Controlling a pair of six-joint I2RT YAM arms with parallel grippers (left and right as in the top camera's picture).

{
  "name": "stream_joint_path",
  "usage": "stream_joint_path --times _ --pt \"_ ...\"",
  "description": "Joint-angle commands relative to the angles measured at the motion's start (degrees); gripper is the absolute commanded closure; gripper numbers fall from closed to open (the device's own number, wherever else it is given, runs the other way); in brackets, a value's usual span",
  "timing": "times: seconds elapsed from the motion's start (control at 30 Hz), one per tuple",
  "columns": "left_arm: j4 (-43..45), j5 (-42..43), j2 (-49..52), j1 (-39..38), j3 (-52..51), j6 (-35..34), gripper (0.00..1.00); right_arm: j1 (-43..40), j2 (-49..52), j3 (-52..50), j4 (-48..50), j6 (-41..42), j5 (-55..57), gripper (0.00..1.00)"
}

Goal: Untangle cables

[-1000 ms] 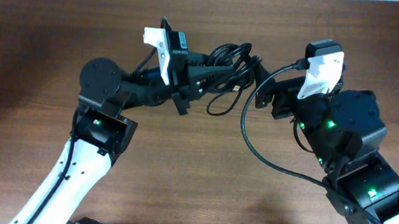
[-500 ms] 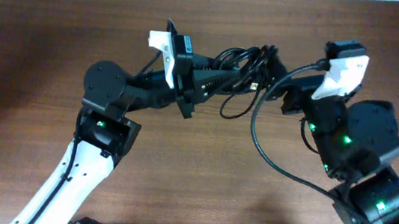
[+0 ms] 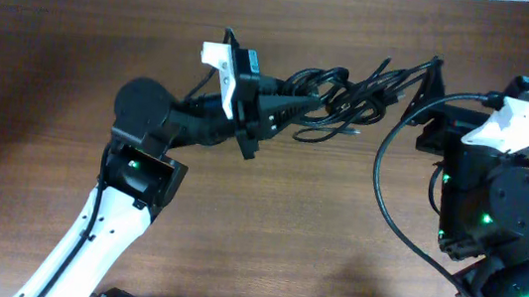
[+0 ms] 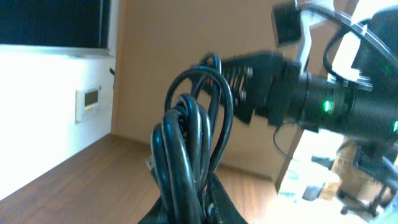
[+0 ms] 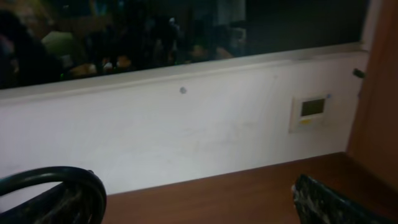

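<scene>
The cables (image 3: pixel 335 97) are glossy black. The table (image 3: pixel 43 73) is reddish-brown wood with fine streaked grain. The left arm (image 3: pixel 139 112) is black at its joints, white along its lower link, with a green light; the right arm (image 3: pixel 499 195) is black with a white cap and green lights. The wall (image 5: pixel 186 137) is white, its panel (image 5: pixel 311 112) cream with a yellow mark
</scene>
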Motion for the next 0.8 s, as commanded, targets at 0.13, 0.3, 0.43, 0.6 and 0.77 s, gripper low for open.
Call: stream_joint_path --times 0.13,0.3,0.43,0.6,0.77 --pt "-8.3 15.7 -0.5 0.9 -0.1 25.7 1.0 -0.8 -2.0 1.0 2.5 1.7 8.7 0.01" --pt "-8.4 13.6 -0.5 0.9 -0.1 25.6 1.0 -0.8 -2.0 1.0 -1.5 1.7 8.7 0.01" --pt "-11.5 -3.5 -0.5 0.9 -0.1 14.5 1.0 -0.8 -2.0 1.0 -11.2 1.7 9.4 0.01" --pt "-13.5 -12.4 -0.5 0.9 -0.1 5.4 1.0 -0.8 -2.0 1.0 -24.8 3.7 8.7 0.01" --pt "-10.0 -10.8 -0.5 0.8 -0.1 -1.5 1.0 -0.8 -2.0 1.0 -27.3 2.7 -17.7 0.01"
